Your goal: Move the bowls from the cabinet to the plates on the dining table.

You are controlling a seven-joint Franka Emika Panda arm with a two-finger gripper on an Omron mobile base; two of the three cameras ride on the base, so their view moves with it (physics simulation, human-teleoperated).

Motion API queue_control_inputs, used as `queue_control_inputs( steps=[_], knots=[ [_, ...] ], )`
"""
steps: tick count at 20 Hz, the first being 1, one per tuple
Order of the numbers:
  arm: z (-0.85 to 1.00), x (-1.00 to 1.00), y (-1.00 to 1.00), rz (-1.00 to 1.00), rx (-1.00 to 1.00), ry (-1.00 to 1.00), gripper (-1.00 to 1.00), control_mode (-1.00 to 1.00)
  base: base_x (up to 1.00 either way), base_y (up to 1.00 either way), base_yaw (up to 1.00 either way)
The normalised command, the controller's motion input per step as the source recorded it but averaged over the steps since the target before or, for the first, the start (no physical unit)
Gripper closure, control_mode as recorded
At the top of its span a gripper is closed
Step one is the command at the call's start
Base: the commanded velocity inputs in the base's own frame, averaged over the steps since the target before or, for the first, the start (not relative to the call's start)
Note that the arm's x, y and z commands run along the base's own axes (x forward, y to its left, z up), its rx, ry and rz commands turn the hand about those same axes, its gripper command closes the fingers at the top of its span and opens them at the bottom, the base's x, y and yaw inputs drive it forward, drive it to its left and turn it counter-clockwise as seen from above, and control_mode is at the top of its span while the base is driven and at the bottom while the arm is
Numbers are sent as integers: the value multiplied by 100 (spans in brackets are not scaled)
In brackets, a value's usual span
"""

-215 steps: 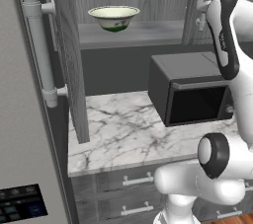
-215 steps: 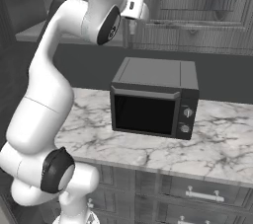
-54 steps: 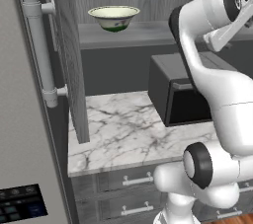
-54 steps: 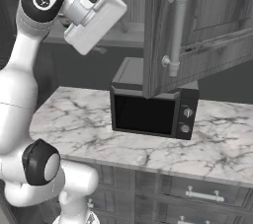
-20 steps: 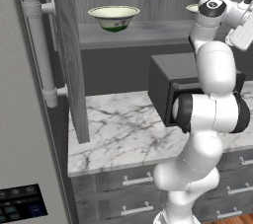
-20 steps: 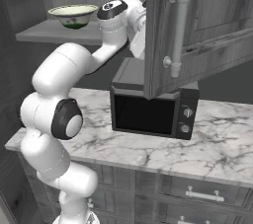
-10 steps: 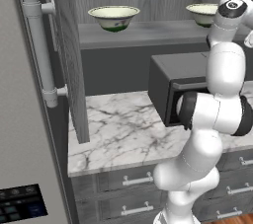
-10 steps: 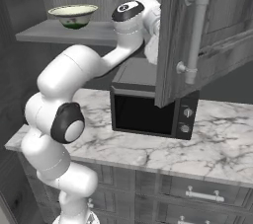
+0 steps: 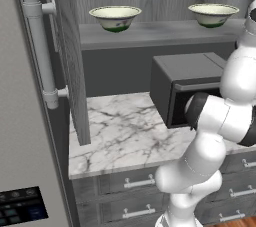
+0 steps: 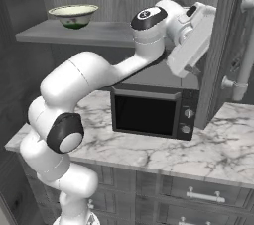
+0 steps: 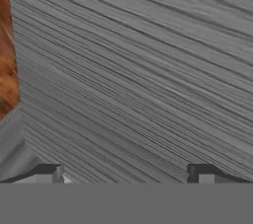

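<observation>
Two cream bowls with green bands stand on the open cabinet's shelf (image 9: pixel 160 33): the left bowl (image 9: pixel 115 17) and the right bowl (image 9: pixel 213 14). From the right base view the left bowl (image 10: pixel 74 15) shows, and my arm hides the other. My gripper (image 10: pixel 192 70) hangs open and empty in front of the shelf's right end, close to the inner face of the right cabinet door (image 10: pixel 223 35). In the hand view the gripper (image 11: pixel 126 173) has its fingertips (image 11: pixel 47 172) wide apart, facing grey wood grain. The plates and the dining table are out of view.
A black microwave (image 10: pixel 151 112) stands on the marble counter (image 9: pixel 125 131) under the shelf. The left cabinet door (image 9: pixel 70 46) stands open with its bar handle (image 9: pixel 40 46). The right door's handle (image 10: pixel 243 55) juts out at the right. Grey drawers (image 9: pixel 135 196) run below the counter.
The arm swung to the right, pushing the right cabinet door wider open. The right bowl, partly hidden behind the arm a second ago, now shows on the shelf.
</observation>
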Motion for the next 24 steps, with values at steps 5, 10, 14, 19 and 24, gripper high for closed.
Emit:
queue_control_inputs(
  steps=[5,10,14,19,24],
  knots=[
    [-13,-27,-49,0,0,0,-100,-100,0,0,0],
    [-4,-27,-11,0,0,0,-100,-100,0,0,0],
    [3,-28,43,6,0,-5,-100,-100,0,0,0],
    [17,-31,89,12,-2,-17,-100,-100,0,0,0],
    [6,-21,93,13,0,-10,-100,-100,0,0,0]
  ],
)
